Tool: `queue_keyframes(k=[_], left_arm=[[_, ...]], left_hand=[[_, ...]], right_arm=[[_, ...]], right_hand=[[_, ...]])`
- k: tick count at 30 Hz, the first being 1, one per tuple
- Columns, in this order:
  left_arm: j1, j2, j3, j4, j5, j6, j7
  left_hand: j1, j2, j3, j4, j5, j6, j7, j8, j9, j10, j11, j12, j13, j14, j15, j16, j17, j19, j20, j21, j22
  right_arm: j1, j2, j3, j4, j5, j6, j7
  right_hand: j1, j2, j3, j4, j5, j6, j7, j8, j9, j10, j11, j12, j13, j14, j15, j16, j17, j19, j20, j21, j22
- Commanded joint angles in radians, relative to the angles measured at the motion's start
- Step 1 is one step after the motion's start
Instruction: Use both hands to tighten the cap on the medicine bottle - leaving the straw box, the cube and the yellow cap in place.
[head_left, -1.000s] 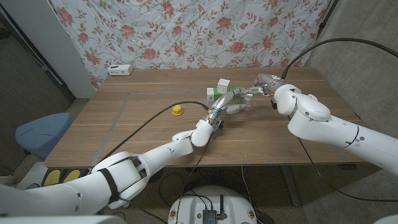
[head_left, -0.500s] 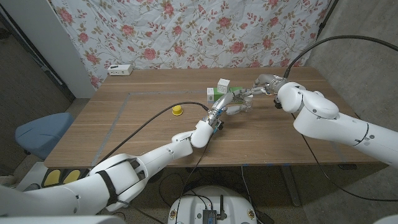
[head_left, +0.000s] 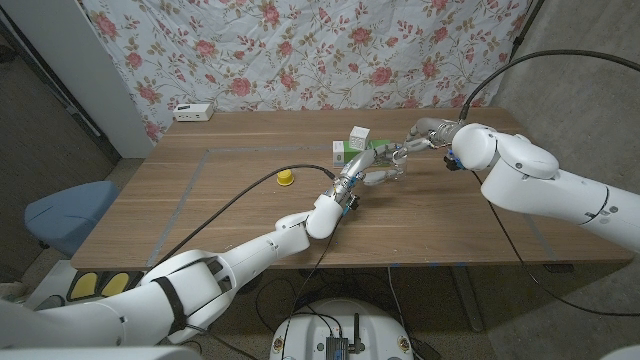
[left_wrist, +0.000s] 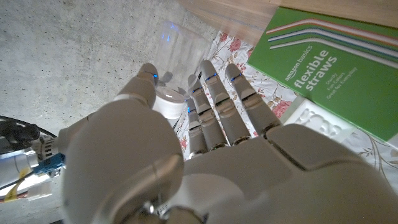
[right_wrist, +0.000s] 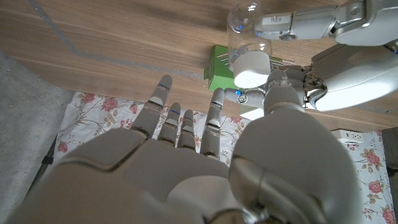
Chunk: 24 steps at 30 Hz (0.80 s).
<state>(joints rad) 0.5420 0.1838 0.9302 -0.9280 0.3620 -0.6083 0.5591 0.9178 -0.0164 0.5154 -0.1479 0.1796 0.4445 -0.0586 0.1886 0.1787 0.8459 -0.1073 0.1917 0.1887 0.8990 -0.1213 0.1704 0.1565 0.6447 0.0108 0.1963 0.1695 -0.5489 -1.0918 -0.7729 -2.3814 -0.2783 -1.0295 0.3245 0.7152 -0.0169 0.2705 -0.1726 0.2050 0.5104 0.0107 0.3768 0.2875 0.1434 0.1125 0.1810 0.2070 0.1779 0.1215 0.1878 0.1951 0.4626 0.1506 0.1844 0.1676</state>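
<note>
**Steady the bottle, then twist the cap**

Leave the yellow cap (head_left: 285, 177) alone. Your left hand (head_left: 352, 180) grips the clear bottle (right_wrist: 244, 28) beside the straw box (left_wrist: 339, 65); hold firm. Your right hand (head_left: 395, 158) is spread, empty: close on the white cap (right_wrist: 252, 68).

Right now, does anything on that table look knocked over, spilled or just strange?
Nothing looks spilled or broken. The one oddity is a yellow cap lying by itself on the wooden table, apart from the clear bottle with its own white cap that the left robot hand grips beside the green straw box.
</note>
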Motion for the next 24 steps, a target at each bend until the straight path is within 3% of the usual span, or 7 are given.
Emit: queue_keyframes(k=[1,15,24], left_arm=[[0.002,0.004,-0.004,-0.007,0.002,0.002,-0.005],[-0.004,0.001,-0.006,0.007,-0.004,-0.005,-0.013],[-0.013,-0.003,-0.004,0.022,-0.006,-0.013,-0.015]], left_hand=[[0.010,0.006,0.008,-0.003,0.007,0.001,0.009,-0.001,0.004,0.046,-0.036,0.007,0.004,0.004,-0.090,0.002,0.005,0.007,0.005,0.005,0.003],[0.010,0.007,0.008,-0.002,0.007,0.001,0.011,-0.001,0.004,0.047,-0.036,0.007,0.004,0.003,-0.089,0.003,0.005,0.010,0.007,0.004,0.003],[0.010,0.007,0.008,-0.002,0.006,0.002,0.010,0.000,0.004,0.047,-0.036,0.007,0.004,0.003,-0.090,0.003,0.006,0.010,0.007,0.003,0.003]], right_arm=[[0.042,-0.007,-0.028,-0.005,0.006,-0.005,0.052],[0.067,0.015,-0.088,0.007,-0.059,-0.019,0.059],[0.054,0.026,-0.084,0.016,-0.078,-0.012,0.044]], right_hand=[[0.016,-0.001,0.011,-0.001,0.010,-0.007,-0.004,-0.009,0.001,-0.010,-0.004,0.001,0.004,-0.009,0.000,-0.002,0.002,-0.005,0.001,-0.005,0.001],[0.070,-0.001,0.033,-0.006,0.015,0.063,-0.028,0.010,-0.005,0.017,-0.014,0.020,0.003,0.013,-0.015,0.012,-0.001,0.004,-0.004,0.002,0.001],[0.103,-0.005,0.044,-0.006,0.016,0.099,-0.047,0.022,-0.006,0.037,-0.023,0.027,0.003,0.031,-0.034,0.019,-0.002,0.019,-0.014,0.007,0.001]])
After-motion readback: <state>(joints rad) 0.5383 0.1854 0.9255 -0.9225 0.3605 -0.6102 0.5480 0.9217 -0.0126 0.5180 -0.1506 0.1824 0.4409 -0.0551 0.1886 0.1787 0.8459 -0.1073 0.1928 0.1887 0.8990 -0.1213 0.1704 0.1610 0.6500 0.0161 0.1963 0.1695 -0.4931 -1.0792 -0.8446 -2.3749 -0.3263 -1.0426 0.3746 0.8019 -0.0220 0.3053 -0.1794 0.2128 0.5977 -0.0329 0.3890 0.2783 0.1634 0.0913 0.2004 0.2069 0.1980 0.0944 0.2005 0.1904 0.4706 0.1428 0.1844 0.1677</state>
